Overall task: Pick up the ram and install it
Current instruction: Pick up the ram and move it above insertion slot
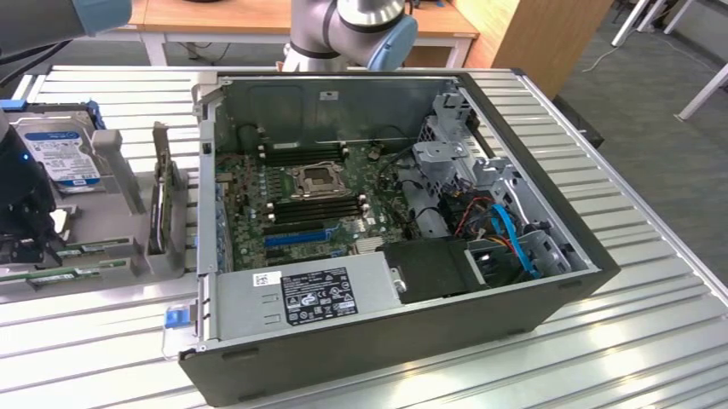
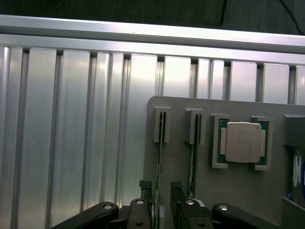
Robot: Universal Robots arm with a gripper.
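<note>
Sticker on the power supply (image 1: 319,294) in the open computer case (image 1: 398,358) and the blue hard drive label (image 1: 57,153) are reading too small to make out. Everything is sitting on a ribbed aluminium desk (image 2: 71,119); a grey tray (image 2: 238,191) near the desk's edge is holding a processor (image 2: 243,142) and the ram (image 2: 159,152), which is standing on edge in its holder. End effector (image 2: 160,187) is hovering open, its fingers straddling the ram without gripping and its body being cut off.
</note>
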